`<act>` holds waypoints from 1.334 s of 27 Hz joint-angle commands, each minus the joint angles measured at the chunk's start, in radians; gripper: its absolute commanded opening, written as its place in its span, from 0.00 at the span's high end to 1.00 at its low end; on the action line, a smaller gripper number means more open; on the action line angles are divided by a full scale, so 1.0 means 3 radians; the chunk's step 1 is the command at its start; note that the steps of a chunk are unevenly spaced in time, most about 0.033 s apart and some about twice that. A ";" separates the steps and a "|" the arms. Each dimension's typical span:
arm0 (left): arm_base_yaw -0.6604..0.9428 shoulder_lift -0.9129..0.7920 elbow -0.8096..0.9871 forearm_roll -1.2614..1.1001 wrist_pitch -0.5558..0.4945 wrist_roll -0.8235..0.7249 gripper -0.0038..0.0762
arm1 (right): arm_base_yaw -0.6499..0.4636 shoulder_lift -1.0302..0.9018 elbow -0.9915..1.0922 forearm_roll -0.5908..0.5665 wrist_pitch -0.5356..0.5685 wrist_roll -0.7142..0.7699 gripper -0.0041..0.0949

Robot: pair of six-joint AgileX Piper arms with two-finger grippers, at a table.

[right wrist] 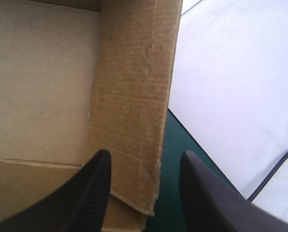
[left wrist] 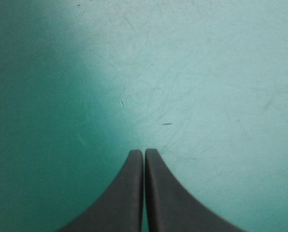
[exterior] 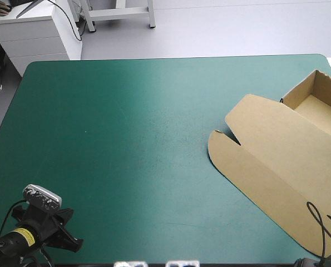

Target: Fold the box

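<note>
Box (exterior: 287, 183) is on the right side of the table, brown, standing as an open tray with the lid flat. Tray (exterior: 320, 100) sits toward the far right corner, walls up, running out past the right edge of the high view. Lid (exterior: 260, 150) spreads from it toward the table's middle and near edge, lying flat on the teal-green cover (exterior: 126, 139). Its free edge is rounded, with one dark slit (exterior: 235, 139) cut in near the far end. Right gripper (right wrist: 144, 154) is at the box, fingers wide apart and straddling one raised wall (right wrist: 134, 87) (the wall runs straight ahead out of the gap). One black finger (right wrist: 93, 188) is on the tray side, over the floor panel (right wrist: 37, 87). The other finger (right wrist: 202, 193) is outside the wall, over a narrow strip of cover along the table's edge. The gripper isn't clamped on the wall, and I can't tell whether either finger touches the board. The wall's near end is a slightly ragged corner hanging just between the fingers, with another layer of board under it. Left gripper (left wrist: 144, 152) is well apart from the box, down at the near left corner of the table. Its fingers are pressed together tip to tip in one pointed arch. Ahead of it is just scuffed cover with fine scratches. A broad stretch of cover lies between it and the lid's rounded edge.
</note>
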State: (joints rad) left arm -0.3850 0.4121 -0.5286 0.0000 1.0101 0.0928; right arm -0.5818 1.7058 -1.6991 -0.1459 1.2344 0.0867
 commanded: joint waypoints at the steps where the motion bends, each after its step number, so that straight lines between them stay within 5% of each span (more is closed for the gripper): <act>1: -0.0023 0.0034 -0.0083 0.0000 -0.0241 0.0155 0.96 | -0.0017 -0.0390 -0.0077 -0.0033 0.0005 -0.0034 0.53; 4: -0.0023 0.0034 -0.0062 0.0000 -0.0337 0.0182 0.96 | -0.0017 -0.0739 -0.0077 0.0222 -0.0002 -0.0034 0.64; 7: -0.0023 0.0034 0.0093 0.0000 -0.0536 0.0182 0.96 | 0.0138 -0.1153 -0.0070 0.0755 0.0017 -0.0222 0.95; 8: -0.0023 0.0034 0.0108 0.0000 -0.0583 0.0182 0.96 | 0.0224 -0.1272 -0.0070 0.0855 0.0045 -0.0289 0.97; 19: -0.0023 0.0034 0.0149 -0.0033 -0.0653 0.0162 0.96 | 0.1267 -0.2676 0.0636 0.1005 0.0045 -0.0461 0.97; 36: -0.0023 0.0034 0.0149 -0.0062 -0.0653 0.0093 0.96 | 0.1313 -0.4525 0.3225 0.1068 -0.0219 -0.0926 0.97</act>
State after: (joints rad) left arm -0.3850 0.4121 -0.4604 -0.0093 0.8748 0.1268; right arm -0.1878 0.3899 -0.7807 0.1699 1.2402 -0.1596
